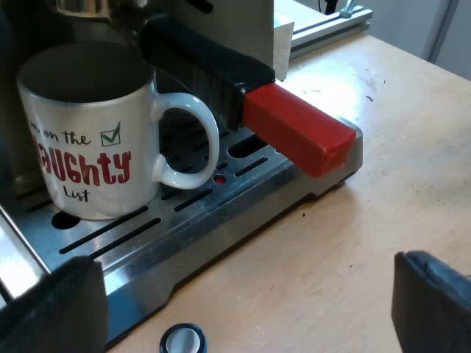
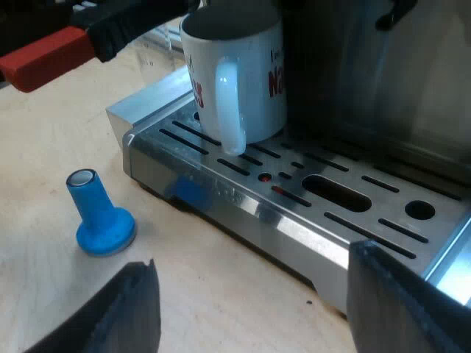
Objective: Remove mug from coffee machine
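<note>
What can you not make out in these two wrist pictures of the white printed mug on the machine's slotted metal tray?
- Left wrist view: the white printed mug is dark inside; contents cannot be told.
- Right wrist view: the mug's own curve hides most of its red lettering.
- Left wrist view: the round blue tamper is cut off by the picture's edge.

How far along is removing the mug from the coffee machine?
Nothing is done yet: the mug stands on the machine's drip tray. The left gripper and right gripper are open, holding nothing. Grasping and lifting the mug are left.
</note>
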`<state>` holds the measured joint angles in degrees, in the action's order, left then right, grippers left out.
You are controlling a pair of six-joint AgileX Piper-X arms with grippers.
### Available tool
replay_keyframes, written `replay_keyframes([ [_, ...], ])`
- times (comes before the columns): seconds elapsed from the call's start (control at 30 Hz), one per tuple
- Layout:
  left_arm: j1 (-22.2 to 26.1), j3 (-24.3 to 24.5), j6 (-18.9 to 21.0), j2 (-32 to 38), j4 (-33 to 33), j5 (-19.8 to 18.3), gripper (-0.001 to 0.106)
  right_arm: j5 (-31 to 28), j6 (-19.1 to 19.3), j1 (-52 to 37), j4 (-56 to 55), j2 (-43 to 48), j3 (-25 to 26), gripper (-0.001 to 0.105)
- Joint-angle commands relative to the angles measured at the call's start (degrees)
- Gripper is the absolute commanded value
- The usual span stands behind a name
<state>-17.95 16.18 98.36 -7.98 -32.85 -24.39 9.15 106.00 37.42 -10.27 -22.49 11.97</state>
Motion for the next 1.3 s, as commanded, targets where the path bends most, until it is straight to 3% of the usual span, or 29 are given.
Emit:
replay_keyframes([
  [0.03,-0.07,0.04,0.31,0.09,0.55,-0.32,0.080,0.01,0.84,0.09,1.53,0.01,-0.47,0.058],
  [0.27,-0.07,0.04,0.31,0.09,0.55,-0.32,0.080,0.01,1.00,0.09,5.90,-4.48,-0.54,0.058],
  [0.7,-0.07,0.04,0.31,0.09,0.55,-0.32,0.080,-0.11,0.74,3.29,28.35,-25.70,-0.54,0.058],
  [0.77,-0.07,0.04,0.31,0.09,0.55,-0.32,0.080,-1.83,0.74,5.85,32.09,-29.68,-0.54,0.058],
  [0.8,-0.07,0.04,0.31,0.09,0.55,-0.32,0.080,-7.35,0.74,8.86,36.92,-34.69,-0.54,0.058],
  [0.83,-0.07,0.04,0.31,0.09,0.55,-0.32,0.080,-9.15,0.48,9.49,38.75,-35.95,-0.54,0.058],
  [0.93,-0.07,0.04,0.31,0.09,0.55,-0.32,0.080,-10.65,-1.44,11.05,43.14,-39.69,-0.54,0.058],
  [0.97,-0.07,0.04,0.31,0.09,0.55,-0.32,0.080,-10.64,-3.33,11.71,48.49,-44.06,-0.24,0.058],
  [1.07,-0.07,0.04,0.31,0.09,0.55,-0.32,0.080,-10.64,-3.83,11.93,53.17,-49.02,0.94,0.058],
  [1.3,-0.07,0.04,0.31,0.09,0.55,-0.32,0.080,-11.10,-3.94,11.93,56.50,-58.66,7.89,0.058],
])
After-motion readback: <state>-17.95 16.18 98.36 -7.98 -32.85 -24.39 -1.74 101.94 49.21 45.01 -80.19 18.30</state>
